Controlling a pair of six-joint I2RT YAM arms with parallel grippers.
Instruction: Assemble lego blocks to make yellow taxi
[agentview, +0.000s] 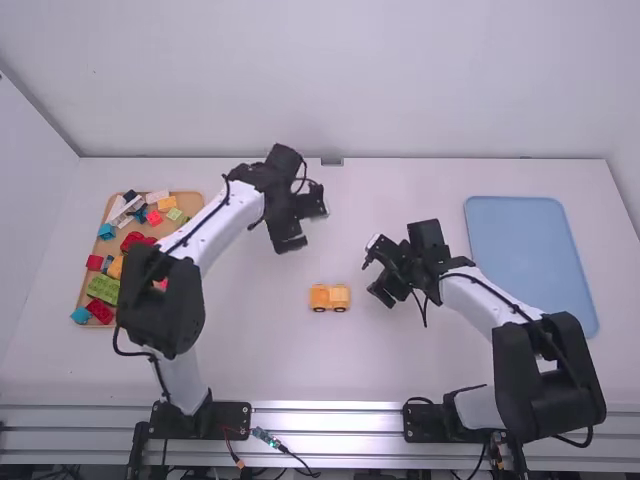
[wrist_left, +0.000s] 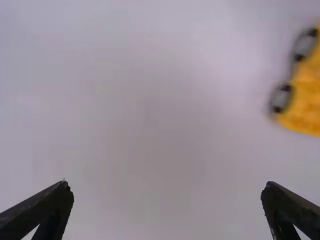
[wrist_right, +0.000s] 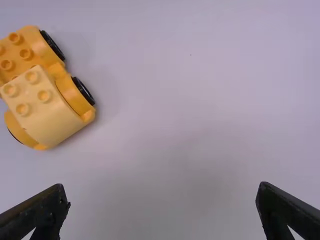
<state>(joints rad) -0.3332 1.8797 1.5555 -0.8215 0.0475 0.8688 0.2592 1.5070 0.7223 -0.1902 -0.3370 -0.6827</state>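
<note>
In the high view, a yellow toy car (agentview: 329, 297) on the white counter (agentview: 270, 350), long way set from side to side. Just to the left of the right pincer (agentview: 372, 273), and a bit closer to the camera. Farther away from the left pincer (agentview: 312, 225), on its camera side. In the left wrist view, left pincer wide and empty, and part of the toy car with two wheels (wrist_left: 282, 97). In the right wrist view, right pincer wide and empty too, and a pale yellow brick (wrist_right: 33, 93) with four bumps on one end of the toy car. Maybe best to grab with the closer right pincer, across the short way.
</note>
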